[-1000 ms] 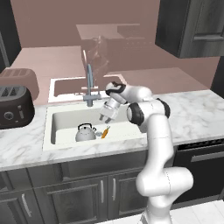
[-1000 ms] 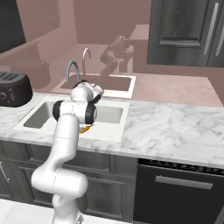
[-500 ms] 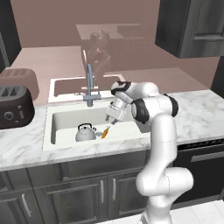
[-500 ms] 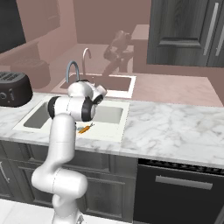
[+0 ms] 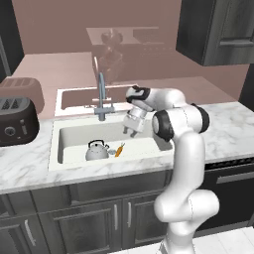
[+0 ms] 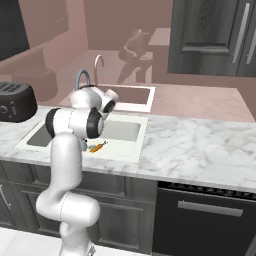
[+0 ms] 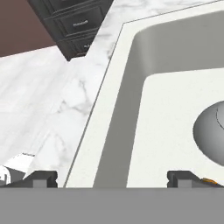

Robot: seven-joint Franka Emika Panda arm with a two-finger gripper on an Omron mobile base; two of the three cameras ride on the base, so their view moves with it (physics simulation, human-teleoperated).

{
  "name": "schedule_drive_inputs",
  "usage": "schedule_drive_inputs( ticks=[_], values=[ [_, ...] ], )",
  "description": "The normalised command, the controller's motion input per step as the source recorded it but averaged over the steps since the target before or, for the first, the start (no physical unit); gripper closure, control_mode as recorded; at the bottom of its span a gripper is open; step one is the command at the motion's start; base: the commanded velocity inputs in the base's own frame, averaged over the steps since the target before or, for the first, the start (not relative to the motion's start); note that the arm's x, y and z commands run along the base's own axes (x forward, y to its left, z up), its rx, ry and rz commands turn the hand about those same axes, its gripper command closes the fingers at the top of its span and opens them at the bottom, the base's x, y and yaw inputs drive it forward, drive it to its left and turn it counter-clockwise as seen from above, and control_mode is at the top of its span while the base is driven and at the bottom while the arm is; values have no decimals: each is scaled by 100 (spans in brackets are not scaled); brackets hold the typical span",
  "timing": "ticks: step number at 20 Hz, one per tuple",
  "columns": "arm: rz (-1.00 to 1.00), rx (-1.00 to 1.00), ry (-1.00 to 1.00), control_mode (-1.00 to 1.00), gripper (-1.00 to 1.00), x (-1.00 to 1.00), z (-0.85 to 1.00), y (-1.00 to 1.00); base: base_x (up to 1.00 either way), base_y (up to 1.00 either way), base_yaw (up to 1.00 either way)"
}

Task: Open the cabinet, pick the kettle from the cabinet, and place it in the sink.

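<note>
From the left base view, the kettle (image 5: pixel 97 150) sits in the sink (image 5: pixel 69 135) near its front edge, a small orange thing (image 5: pixel 119 149) just beside it; the gripper (image 5: pixel 131 132) hangs above, spread wide and empty; from the right, the sink (image 6: pixel 125 131) lies behind the arm; the hand view catches the kettle (image 7: pixel 211 133) at the right edge.

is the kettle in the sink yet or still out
In. The kettle sits upright on the sink floor beside a carrot, with nothing gripping it.
</note>
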Motion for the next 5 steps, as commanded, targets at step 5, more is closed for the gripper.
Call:
schedule_drive_inputs(
  ticks=[5],
  values=[
    [-7,-13,3,-100,-100,-38,22,-11,0,0,0]
  ],
)
